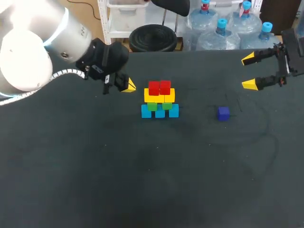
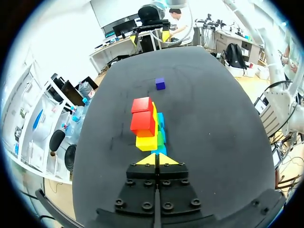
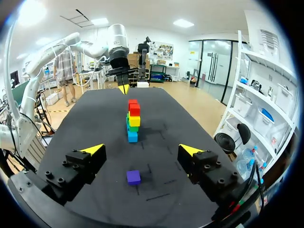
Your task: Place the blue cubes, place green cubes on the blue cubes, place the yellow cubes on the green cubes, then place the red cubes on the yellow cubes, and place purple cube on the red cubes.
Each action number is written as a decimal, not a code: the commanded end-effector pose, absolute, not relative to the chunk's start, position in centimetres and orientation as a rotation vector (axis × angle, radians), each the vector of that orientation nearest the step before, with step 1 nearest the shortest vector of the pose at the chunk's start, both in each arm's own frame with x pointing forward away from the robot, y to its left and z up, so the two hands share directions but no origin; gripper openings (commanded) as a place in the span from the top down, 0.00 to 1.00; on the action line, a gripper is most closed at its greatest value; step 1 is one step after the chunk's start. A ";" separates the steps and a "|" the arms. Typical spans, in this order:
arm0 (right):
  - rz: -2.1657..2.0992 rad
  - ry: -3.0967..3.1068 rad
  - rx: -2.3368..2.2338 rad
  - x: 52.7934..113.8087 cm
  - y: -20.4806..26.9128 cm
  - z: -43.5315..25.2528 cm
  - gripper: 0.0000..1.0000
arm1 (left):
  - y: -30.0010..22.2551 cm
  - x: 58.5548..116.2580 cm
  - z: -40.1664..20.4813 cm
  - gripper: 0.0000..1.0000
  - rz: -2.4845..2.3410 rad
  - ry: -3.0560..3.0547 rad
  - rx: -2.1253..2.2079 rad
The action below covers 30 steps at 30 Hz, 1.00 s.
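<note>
The purple cube (image 3: 133, 177) sits alone on the dark table (image 1: 95, 180), flat on one face. From the right gripper (image 3: 141, 149) it lies just ahead, roughly in line with the gap between the two fingers, touching neither. That claw is spread wide, its yellow tips well apart with nothing held between them.

Farther ahead of the right gripper, past the purple cube, stands the stack. The blue cubes (image 1: 160, 112) form the bottom row on the table. The green cubes (image 1: 159, 105) rest on them, the yellow cubes (image 1: 159, 96) on the green, and two red cubes (image 1: 159, 88) side by side on top. The pile stands upright, with nothing on the red layer.

The left gripper (image 2: 156, 159) is on the far side of the stack from the right one. Its fingers are pressed together tip to tip and grip nothing. The stack is just ahead of those closed tips, with the yellow and red layers nearest. From above a small gap shows between tips and cubes. The purple cube lies well beyond the stack from this claw.
</note>
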State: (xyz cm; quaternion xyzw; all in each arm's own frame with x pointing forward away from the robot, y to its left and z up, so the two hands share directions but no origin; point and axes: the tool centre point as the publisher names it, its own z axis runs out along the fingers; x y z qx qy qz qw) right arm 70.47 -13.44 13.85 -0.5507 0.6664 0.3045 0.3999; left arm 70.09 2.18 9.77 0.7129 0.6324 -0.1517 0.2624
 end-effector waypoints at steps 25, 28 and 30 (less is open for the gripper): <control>0.770 1.684 -1.393 70.5 -13.4 13.8 0.00 | -1.2 71.1 9.2 1.00 -0.443 1.694 1.970; 0.770 1.684 -1.393 70.5 -13.4 13.8 0.00 | -1.3 71.3 9.2 1.00 -0.438 1.696 1.974; 0.770 1.684 -1.393 70.5 -13.4 13.8 0.00 | -1.2 71.4 9.2 1.00 -0.436 1.698 1.973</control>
